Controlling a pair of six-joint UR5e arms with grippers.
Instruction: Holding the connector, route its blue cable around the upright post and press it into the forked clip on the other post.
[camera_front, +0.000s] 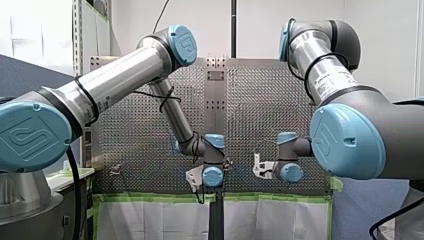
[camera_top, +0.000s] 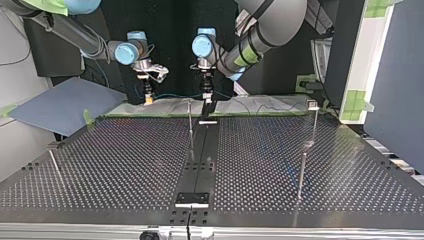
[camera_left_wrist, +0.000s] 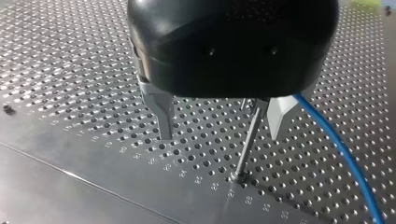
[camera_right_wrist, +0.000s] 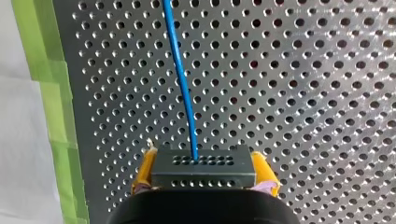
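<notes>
A: Item 1, progress. What is logged as done?

B: One step only. The right hand (camera_right_wrist: 204, 162) is clamped on the connector (camera_right_wrist: 204, 177), with yellow pads (camera_right_wrist: 145, 168) on both its sides. The blue cable (camera_right_wrist: 182, 84) leaves the connector's face and runs out over the perforated surface (camera_right_wrist: 303, 93).

A: And left to do?

B: By the look of it, both routing steps. In the left wrist view the cable passes outside one finger (camera_left_wrist: 279, 116) of the left hand (camera_left_wrist: 220, 136) and apart from the upright post (camera_left_wrist: 246, 142). It is not wrapped around the post, and nothing shows it in a clip.

A: Item 2, surroundings, top view, left to right.

B: A blue-grey sheet (camera_top: 60, 105) lies off the surface's edge, then comes a thin leaning rod (camera_top: 55, 165). Next is the right hand with the connector, and the cable, faintly seen, strung toward the middle. There the upright post stands beside a black strip (camera_top: 200, 155). The left hand has its fingers spread and grips nothing, with the post standing off to the left of it. Well apart at the right is a taller post (camera_top: 314, 125) with a small head, likely the forked clip (camera_top: 312, 104), too small to confirm. A shorter post (camera_top: 301, 175) stands nearer the camera.

A: Obstructions?

B: Judged: the left hand is beside the post the cable must round, so it could block the wrap. The shorter post stands near the taller one and may catch the cable.
</notes>
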